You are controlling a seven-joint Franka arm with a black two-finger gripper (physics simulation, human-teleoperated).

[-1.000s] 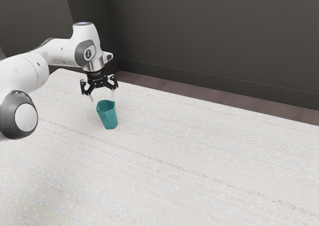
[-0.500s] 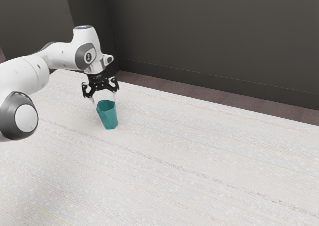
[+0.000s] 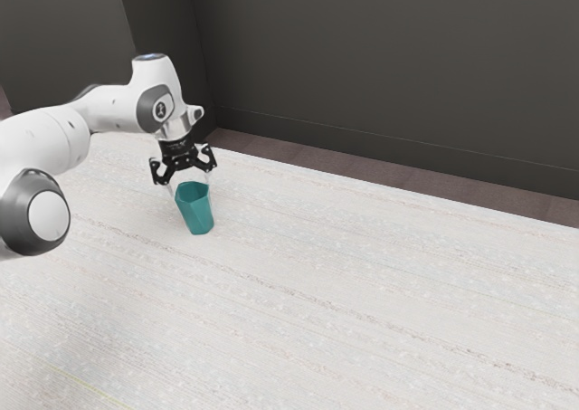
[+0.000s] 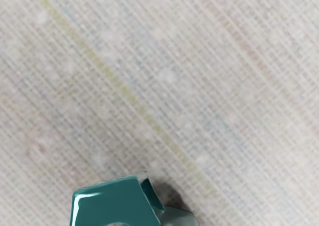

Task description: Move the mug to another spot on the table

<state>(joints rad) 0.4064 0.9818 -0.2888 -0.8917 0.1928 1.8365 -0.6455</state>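
Observation:
A teal faceted mug [image 3: 195,208] stands upright on the pale table [image 3: 344,283], toward the exterior view's left. My gripper [image 3: 187,185] hangs just above its rim, open, with the two fingers spread about as wide as the mug's mouth. Neither finger touches the mug. In the wrist view the teal mug [image 4: 117,204] sits directly under my hand, with its rim and a pale sliver beside it showing against the woven table surface.
The table stretches wide toward the exterior view's right and front. A dark wall [image 3: 380,57] and a brown floor strip [image 3: 407,176] run behind the table's far edge. My white arm [image 3: 63,138] reaches in from the left.
My gripper has come down a little toward the mug's rim, staying open. The mug has not moved.

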